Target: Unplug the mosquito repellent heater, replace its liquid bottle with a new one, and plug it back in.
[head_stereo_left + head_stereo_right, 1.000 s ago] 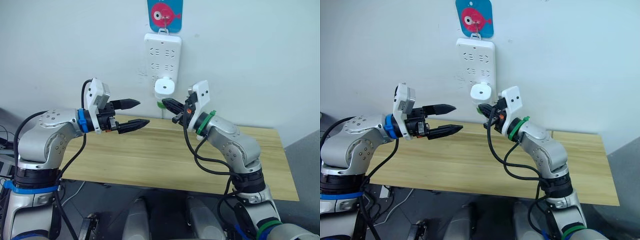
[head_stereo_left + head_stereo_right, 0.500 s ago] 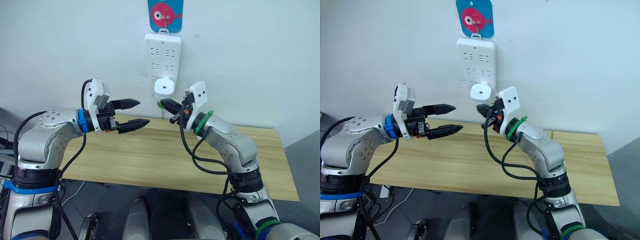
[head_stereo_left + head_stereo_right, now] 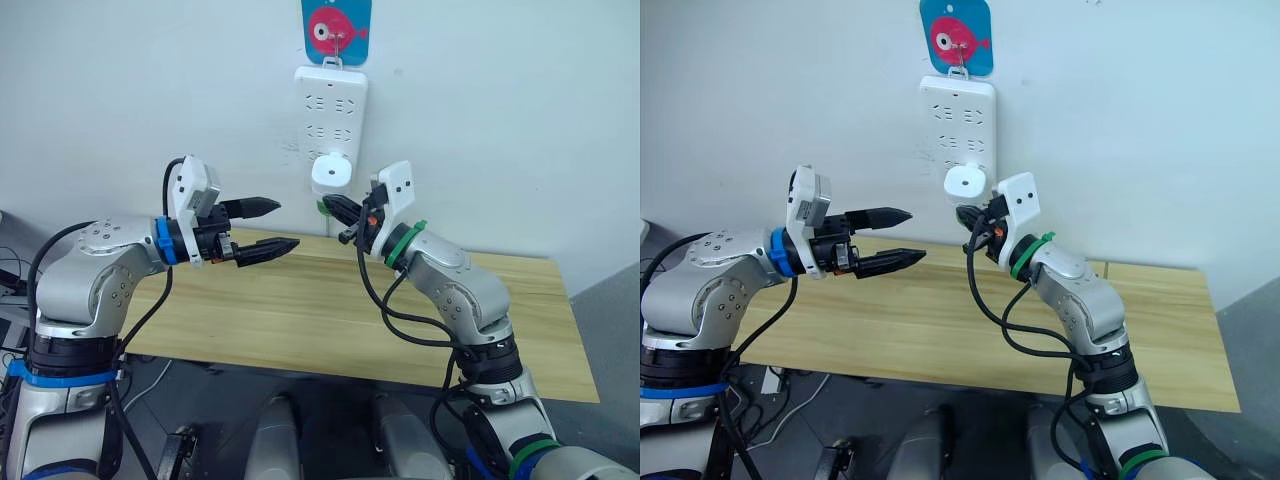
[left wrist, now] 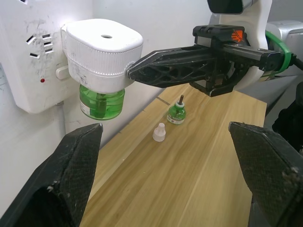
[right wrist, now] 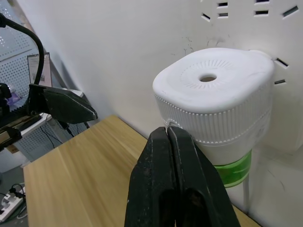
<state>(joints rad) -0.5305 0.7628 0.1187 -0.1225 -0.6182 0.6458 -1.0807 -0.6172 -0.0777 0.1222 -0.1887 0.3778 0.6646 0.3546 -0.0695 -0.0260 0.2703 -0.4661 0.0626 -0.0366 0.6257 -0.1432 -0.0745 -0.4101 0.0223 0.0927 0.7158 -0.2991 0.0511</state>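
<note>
The mosquito repellent heater [image 3: 331, 172] is a white rounded block plugged into the wall power strip [image 3: 330, 110]. A green liquid bottle [image 4: 101, 101] hangs under it. My right gripper [image 3: 332, 204] is shut with nothing in it. Its tip rests at the heater's ribbed side [image 5: 215, 94], touching or nearly touching. My left gripper [image 3: 286, 224] is open and empty, held in the air left of the heater, above the table. A small green bottle [image 4: 176, 112] with a wick stands on the table below the heater, with a white cap [image 4: 159, 132] beside it.
The wooden table [image 3: 300, 310] stands against the white wall. The power strip hangs from a blue hook plate with a pink fish [image 3: 336, 28]. Black cables loop beneath my right forearm [image 3: 410, 325].
The camera has shifted slightly. My right gripper has edged a little closer to the heater's side. The left arm has stayed where it was.
</note>
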